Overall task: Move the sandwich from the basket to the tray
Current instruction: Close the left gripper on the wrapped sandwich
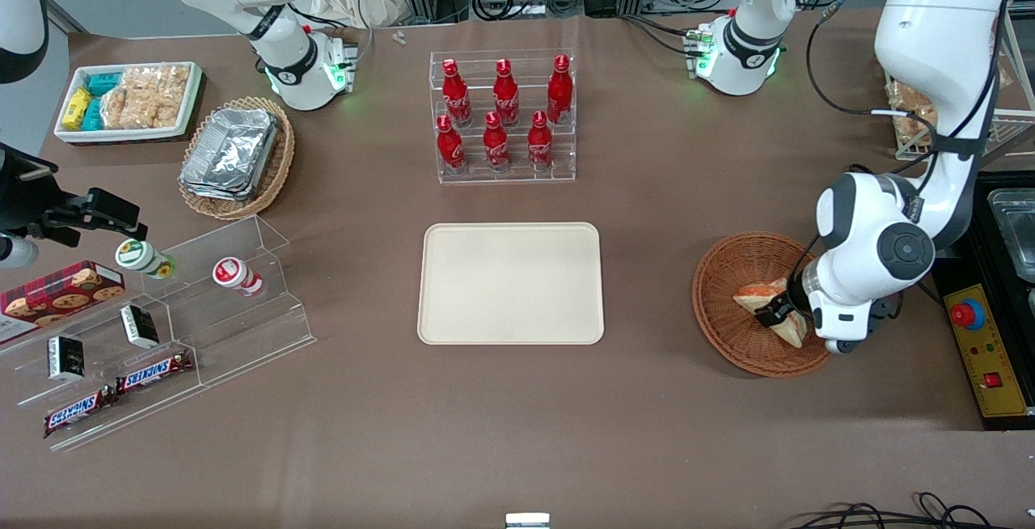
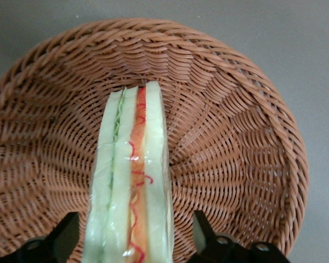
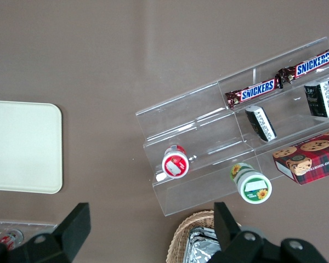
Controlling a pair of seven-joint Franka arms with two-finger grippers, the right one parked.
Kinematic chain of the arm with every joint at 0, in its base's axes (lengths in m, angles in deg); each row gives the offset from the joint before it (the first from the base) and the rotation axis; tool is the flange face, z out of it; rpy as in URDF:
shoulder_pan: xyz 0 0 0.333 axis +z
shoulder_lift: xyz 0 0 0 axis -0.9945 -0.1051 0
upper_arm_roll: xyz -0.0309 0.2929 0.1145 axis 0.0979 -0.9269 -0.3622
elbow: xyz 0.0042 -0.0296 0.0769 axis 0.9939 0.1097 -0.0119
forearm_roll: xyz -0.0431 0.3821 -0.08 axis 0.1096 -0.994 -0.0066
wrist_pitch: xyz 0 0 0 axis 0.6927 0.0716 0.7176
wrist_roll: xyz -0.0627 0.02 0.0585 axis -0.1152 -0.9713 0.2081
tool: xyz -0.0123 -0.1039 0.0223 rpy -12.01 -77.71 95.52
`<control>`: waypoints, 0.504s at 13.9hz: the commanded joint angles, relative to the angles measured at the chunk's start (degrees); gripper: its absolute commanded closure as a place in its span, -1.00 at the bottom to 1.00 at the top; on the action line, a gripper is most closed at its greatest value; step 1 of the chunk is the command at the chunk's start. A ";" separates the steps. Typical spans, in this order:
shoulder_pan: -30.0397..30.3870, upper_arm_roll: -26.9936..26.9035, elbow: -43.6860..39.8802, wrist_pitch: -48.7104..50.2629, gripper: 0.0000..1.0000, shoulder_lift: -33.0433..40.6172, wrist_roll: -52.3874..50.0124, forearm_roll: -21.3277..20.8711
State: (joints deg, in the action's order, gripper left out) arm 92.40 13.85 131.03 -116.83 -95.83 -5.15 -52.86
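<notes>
The sandwich [image 1: 758,294], a clear-wrapped wedge of white bread with red and green filling, lies in the round reddish-brown wicker basket [image 1: 711,274] toward the working arm's end of the table. In the left wrist view the sandwich [image 2: 132,164] stands on edge against the basket [image 2: 236,137] weave. My gripper [image 1: 774,312] is down inside the basket, open, one black finger on each side of the sandwich with a small gap at both sides. The gripper [image 2: 134,244] holds nothing. The cream-beige tray [image 1: 509,282] lies bare at mid-table, beside the basket toward the parked arm's end.
A clear rack of red bottles [image 1: 505,116] stands farther from the camera than the tray. Toward the parked arm's end are a tan basket of foil containers [image 1: 234,157], a white snack bin [image 1: 129,100] and an acrylic stand [image 1: 162,327]. A control box [image 1: 982,351] lies beside the basket.
</notes>
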 commanded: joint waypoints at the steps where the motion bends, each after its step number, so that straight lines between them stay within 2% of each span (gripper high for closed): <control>1: -0.43 -0.02 -0.74 -1.64 0.54 -0.80 -4.30 -1.50; 2: -0.43 -0.02 -0.92 -1.64 1.00 -0.71 -4.30 -1.59; 7: -0.43 -0.02 -1.71 -0.69 1.00 0.08 -4.21 -1.94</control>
State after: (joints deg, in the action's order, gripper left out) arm 92.30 13.88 130.03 -117.62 -96.52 -7.30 -53.44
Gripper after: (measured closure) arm 0.652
